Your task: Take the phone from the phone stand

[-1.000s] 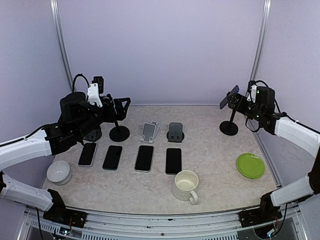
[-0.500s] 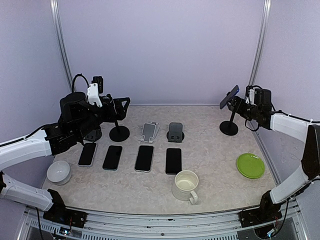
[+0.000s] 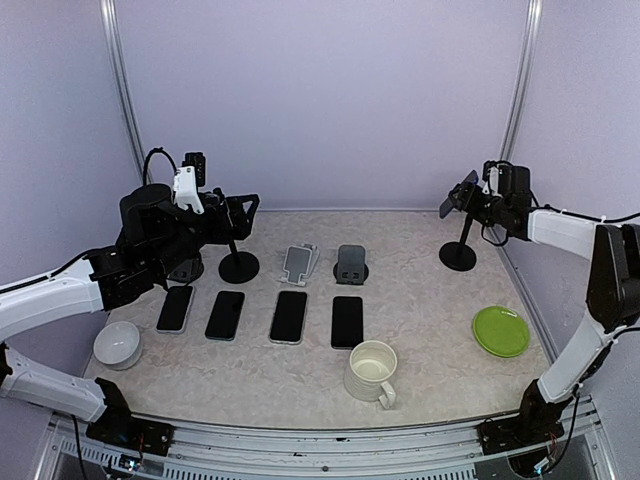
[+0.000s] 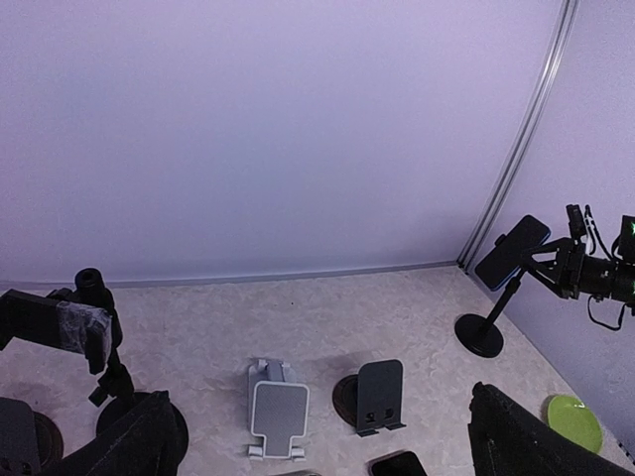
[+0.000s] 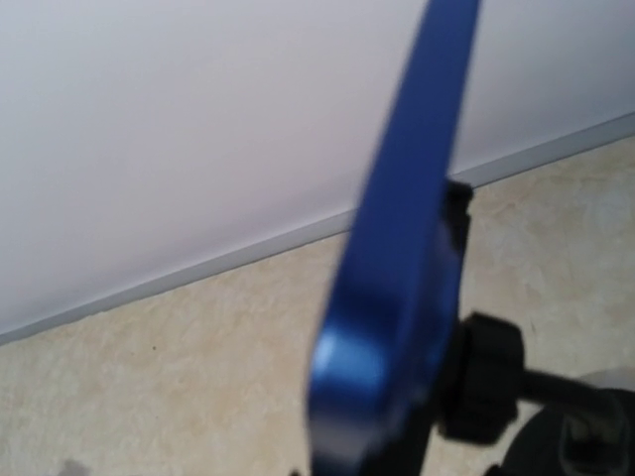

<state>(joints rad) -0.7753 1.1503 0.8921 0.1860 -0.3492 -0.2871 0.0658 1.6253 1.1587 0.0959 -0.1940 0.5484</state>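
A blue phone (image 3: 458, 193) sits tilted in the clamp of a tall black stand (image 3: 459, 255) at the far right of the table. It also shows in the left wrist view (image 4: 511, 250) and fills the right wrist view as a blurred blue edge (image 5: 397, 258). My right gripper (image 3: 478, 203) is right behind the phone at clamp height; its fingers do not show clearly. My left gripper (image 3: 240, 208) is open and empty, raised above the left stands, far from the phone.
An empty tall stand and a short black stand are at the left. A white stand (image 3: 298, 262) and a black stand (image 3: 351, 265) sit mid-table, with several dark phones (image 3: 289, 316) lying flat in front. A mug (image 3: 370, 370), green plate (image 3: 501, 331) and white bowl (image 3: 117, 344) sit nearer.
My right wrist has moved left and down, closer behind the phone on its stand. The left arm and the phone have not moved.
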